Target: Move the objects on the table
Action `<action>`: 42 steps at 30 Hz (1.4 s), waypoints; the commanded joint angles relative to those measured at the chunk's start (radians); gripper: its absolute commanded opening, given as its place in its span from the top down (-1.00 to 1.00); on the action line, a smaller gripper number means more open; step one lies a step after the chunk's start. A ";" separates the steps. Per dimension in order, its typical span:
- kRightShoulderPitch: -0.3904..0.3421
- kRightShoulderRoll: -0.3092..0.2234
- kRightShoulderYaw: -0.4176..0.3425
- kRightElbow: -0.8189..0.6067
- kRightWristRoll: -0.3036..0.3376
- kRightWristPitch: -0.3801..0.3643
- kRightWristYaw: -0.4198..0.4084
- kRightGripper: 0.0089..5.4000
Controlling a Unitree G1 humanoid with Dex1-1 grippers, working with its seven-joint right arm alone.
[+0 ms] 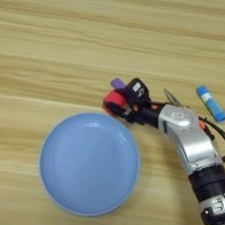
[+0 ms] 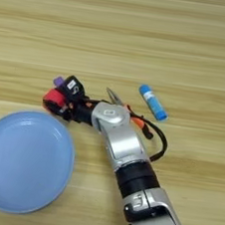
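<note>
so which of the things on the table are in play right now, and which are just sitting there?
In play:
- red cube, at the gripper
- purple block, right behind the gripper
- blue plate, close in front of the cube, nothing on it

Just sitting there:
- blue tube, off to the right
- pliers, mostly hidden under the arm

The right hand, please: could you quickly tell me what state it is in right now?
Right hand: at the small red cube, just beyond the plate's far rim; whether it is gripping the cube cannot be told.
</note>
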 commanded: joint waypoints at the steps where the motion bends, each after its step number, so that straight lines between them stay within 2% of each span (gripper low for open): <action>1: -0.068 0.001 -0.017 -0.024 0.009 -0.030 -0.016 0.17; 2: -0.068 0.002 -0.020 -0.026 0.014 -0.031 -0.014 0.06; 13: -0.085 0.002 -0.087 -0.141 0.094 0.003 0.002 -0.35; 21: -0.093 -0.040 -0.160 -0.301 0.183 0.076 0.028 -0.64; 26: -0.092 -0.099 -0.199 -0.349 0.212 0.098 0.046 -0.82; 30: -0.082 -0.176 -0.253 -0.361 0.235 0.103 0.078 -0.98; 36: -0.071 -0.315 -0.374 -0.311 0.275 0.115 0.121 -0.98; 42: -0.065 -0.384 -0.437 -0.248 0.282 0.109 0.128 -0.98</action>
